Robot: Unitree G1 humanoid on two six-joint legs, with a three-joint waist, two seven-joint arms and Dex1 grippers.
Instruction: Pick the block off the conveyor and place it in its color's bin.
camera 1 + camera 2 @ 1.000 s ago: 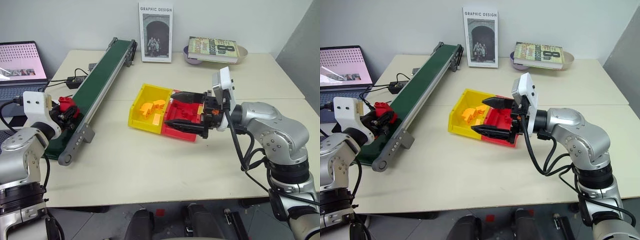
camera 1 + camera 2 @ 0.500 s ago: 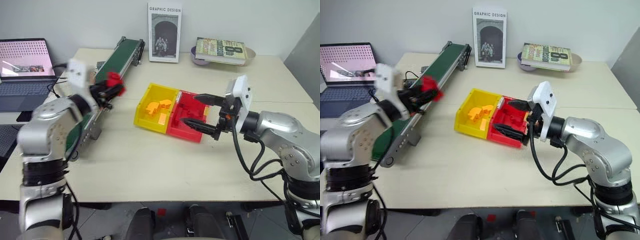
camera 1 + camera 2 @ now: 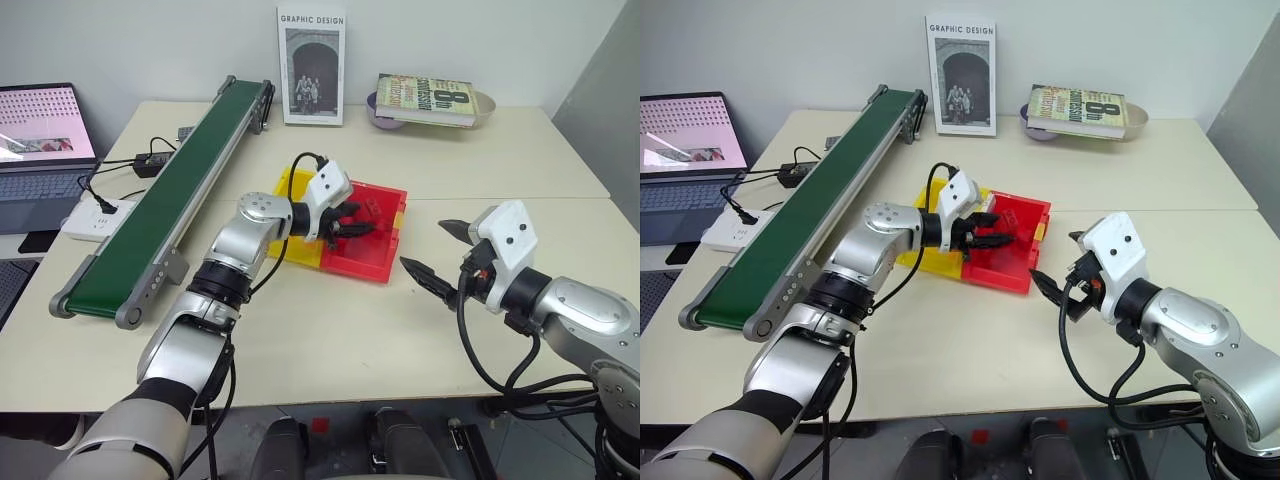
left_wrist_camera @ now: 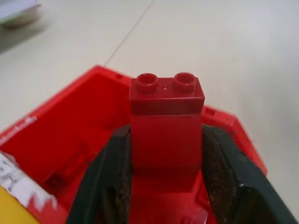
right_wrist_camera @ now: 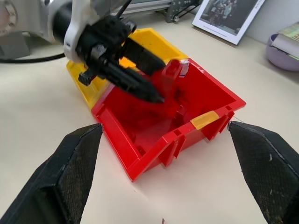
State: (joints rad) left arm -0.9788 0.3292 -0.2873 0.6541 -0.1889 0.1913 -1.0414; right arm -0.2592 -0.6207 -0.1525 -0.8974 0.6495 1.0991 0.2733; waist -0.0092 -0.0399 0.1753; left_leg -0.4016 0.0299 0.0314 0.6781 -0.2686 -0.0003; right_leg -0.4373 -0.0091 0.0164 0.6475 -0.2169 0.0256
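Beige surface [image 3: 300, 340] carrying the conveyor [image 3: 160, 210] along its left side, with a laptop [image 3: 40, 140] beyond and two books [image 3: 312, 65] at the rear. Left gripper [image 3: 352, 226] reaches over the red bin [image 3: 385, 262], its fingers [image 4: 112, 182] flanking the upright block [image 4: 166, 128], which sits between them above the bin. Right gripper [image 3: 437, 248] hangs near the bin's right side, fingers wide apart. Yellow bin [image 3: 288, 186] adjoins the red one.

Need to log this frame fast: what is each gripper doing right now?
Left gripper: holding the red block over the red bin.
Right gripper: open, empty, short of the bin.
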